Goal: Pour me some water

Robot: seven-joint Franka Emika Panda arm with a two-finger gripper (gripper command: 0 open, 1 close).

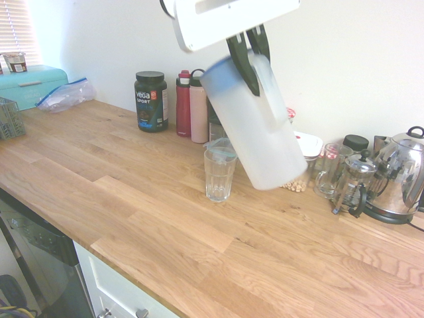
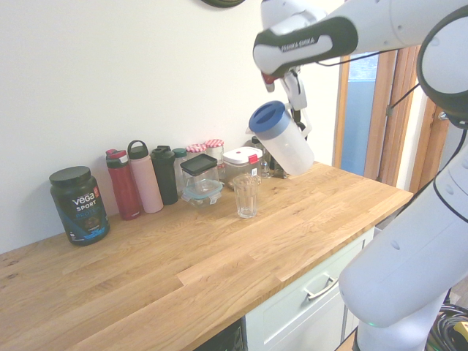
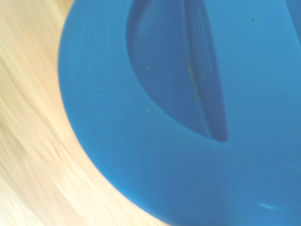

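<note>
Gripper (image 1: 246,63) clamped on the jug (image 1: 248,126) handle, jug hanging tilted w/ blue lid (image 2: 267,119) end up, glass (image 1: 219,173) sits on the surface right below, lid side.

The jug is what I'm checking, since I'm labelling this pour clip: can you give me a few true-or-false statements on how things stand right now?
1. The jug hangs in the air, tilted, gripped by the tool at its handle. True.
2. The jug stands on the counter beside the glass. False: it is lifted clear of the counter, above and beside the glass.
3. The jug's lid is blue. True.
4. The glass lies on its side. False: it stands upright on the counter.
5. A steel kettle stands at the far end of the counter. True.
</note>
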